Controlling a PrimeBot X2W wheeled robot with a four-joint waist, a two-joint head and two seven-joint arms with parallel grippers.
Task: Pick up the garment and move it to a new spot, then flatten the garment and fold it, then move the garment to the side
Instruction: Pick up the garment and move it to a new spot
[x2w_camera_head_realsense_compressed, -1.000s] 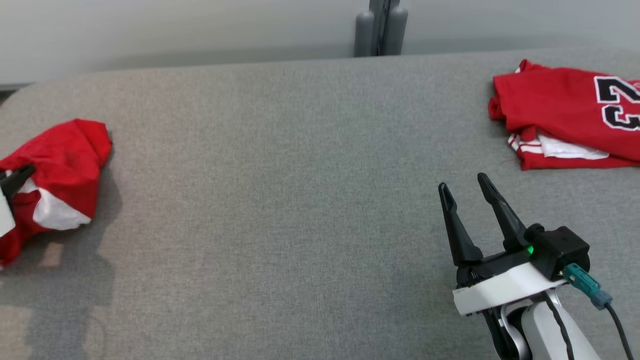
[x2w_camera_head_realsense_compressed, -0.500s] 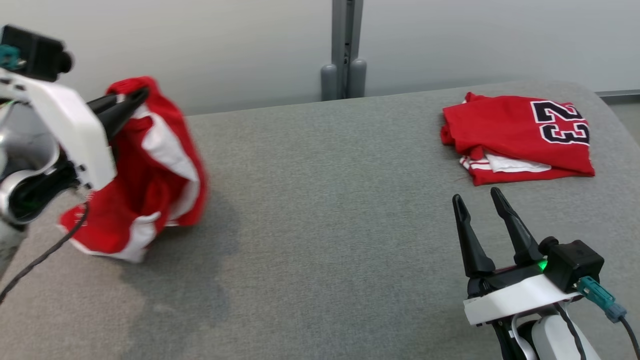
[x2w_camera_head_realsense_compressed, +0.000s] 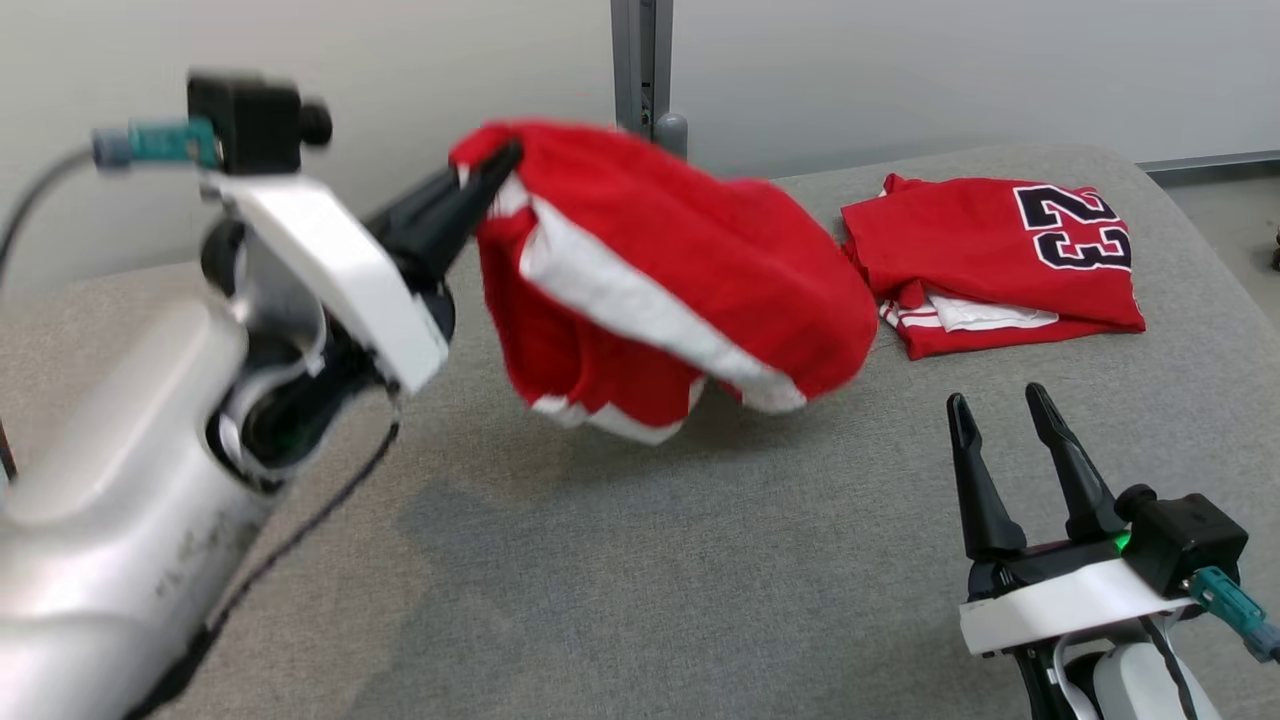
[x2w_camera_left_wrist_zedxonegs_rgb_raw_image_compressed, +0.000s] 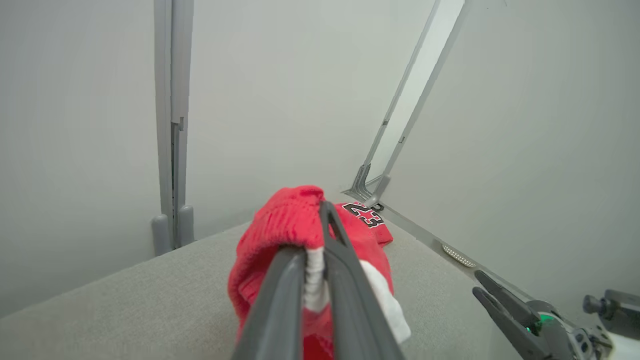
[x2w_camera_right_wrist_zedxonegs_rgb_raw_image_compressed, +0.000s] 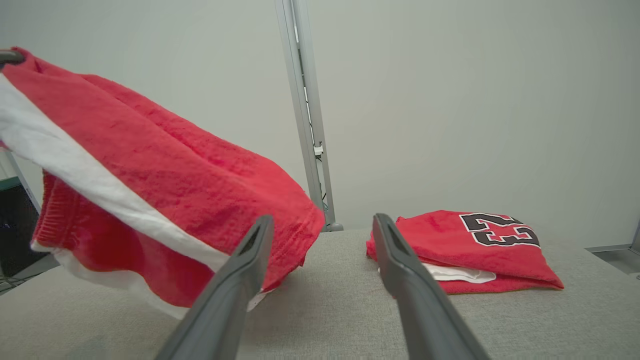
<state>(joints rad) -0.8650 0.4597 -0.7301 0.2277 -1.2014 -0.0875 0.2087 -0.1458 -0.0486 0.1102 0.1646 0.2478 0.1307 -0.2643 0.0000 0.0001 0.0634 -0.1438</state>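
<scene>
From the head we look forward and down over the grey fabric-covered table (x2w_camera_head_realsense_compressed: 640, 560). Our raised left wrist camera faces the pale wall (x2w_camera_left_wrist_zedxonegs_rgb_raw_image_compressed: 280, 100) past the red-and-white terry garment (x2w_camera_left_wrist_zedxonegs_rgb_raw_image_compressed: 280, 225) close before it. Our right wrist camera sits low over the tabletop. All three share the folded red jersey numbered 23 (x2w_camera_head_realsense_compressed: 990, 265).

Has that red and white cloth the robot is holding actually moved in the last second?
Yes. The garment, pinched in the left gripper, has swung up off the table and across it, and now hangs in the air to the left of the folded jersey.
</scene>
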